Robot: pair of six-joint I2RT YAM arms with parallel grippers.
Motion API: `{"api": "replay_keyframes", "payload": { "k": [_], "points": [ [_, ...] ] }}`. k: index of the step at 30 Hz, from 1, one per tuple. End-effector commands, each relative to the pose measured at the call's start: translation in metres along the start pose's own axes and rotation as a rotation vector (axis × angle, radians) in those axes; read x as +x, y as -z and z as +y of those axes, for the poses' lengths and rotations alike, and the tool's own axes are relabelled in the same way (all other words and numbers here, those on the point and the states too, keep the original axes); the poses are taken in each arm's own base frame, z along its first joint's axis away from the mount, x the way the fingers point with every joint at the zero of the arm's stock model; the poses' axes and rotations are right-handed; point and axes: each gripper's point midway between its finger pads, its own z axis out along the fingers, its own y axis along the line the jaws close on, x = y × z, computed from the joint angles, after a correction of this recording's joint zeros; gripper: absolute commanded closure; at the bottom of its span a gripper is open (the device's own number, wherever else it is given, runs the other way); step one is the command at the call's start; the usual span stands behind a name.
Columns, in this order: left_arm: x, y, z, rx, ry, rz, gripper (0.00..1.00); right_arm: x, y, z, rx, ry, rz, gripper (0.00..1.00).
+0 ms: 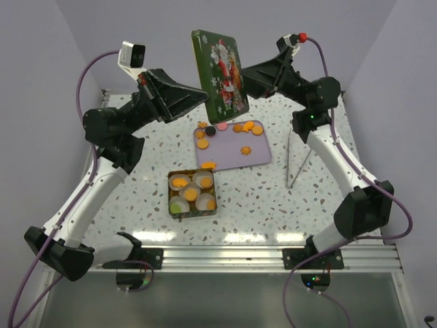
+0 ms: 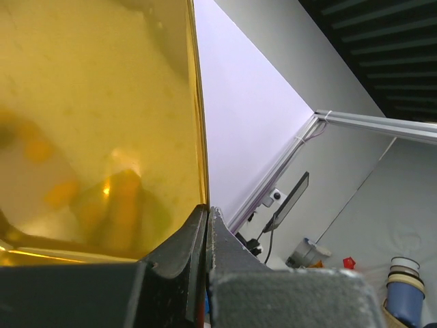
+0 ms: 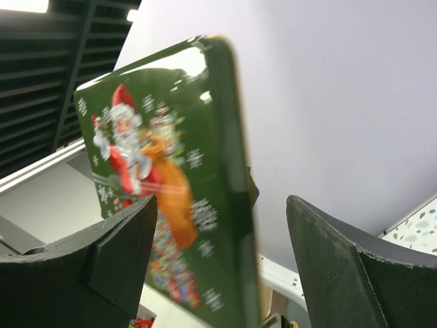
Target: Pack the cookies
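Left end effector (image 1: 203, 98) is pinching the green Santa lid (image 1: 220, 68) upright, high over the counter (image 1: 273, 198), while the right end effector (image 1: 247, 74) is standing wide at the lid's opposite edge. Packing is looking about half done: some cookies (image 1: 179, 182) are sitting inside the open tin (image 1: 170, 197), while others are lying loose on the lavender tray (image 1: 229, 158) just behind it. Both arms are working well above tin and tray.

From the left wrist, the fingers (image 2: 198, 236) are clamping the lid's rim, with its gold inside (image 2: 95, 102) filling the view.

From the right wrist, the jaws are straddling the lid (image 3: 157, 157) with a gap showing, apparently not gripping.
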Motion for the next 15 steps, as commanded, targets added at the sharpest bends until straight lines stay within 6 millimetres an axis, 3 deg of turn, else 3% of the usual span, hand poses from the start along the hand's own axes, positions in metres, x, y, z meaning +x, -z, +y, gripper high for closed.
{"api": "replay_keyframes", "payload": {
  "k": [1, 3, 9, 15],
  "points": [
    [-0.006, 0.001, -0.036, 0.075, -0.095, -0.029, 1.00, -0.003, -0.007, 0.012, -0.031, 0.045, 0.025, 0.21],
    [-0.006, 0.001, -0.038, 0.082, -0.094, -0.035, 1.00, -0.006, -0.008, 0.015, -0.060, 0.030, 0.016, 0.22],
    [-0.005, 0.001, -0.034, 0.086, -0.089, -0.030, 1.00, -0.003, -0.005, 0.032, -0.122, 0.037, 0.010, 0.41],
    [0.000, 0.005, -0.027, 0.108, -0.080, -0.017, 1.00, 0.001, 0.005, 0.052, -0.275, -0.027, -0.002, 0.44]
  ]
}}
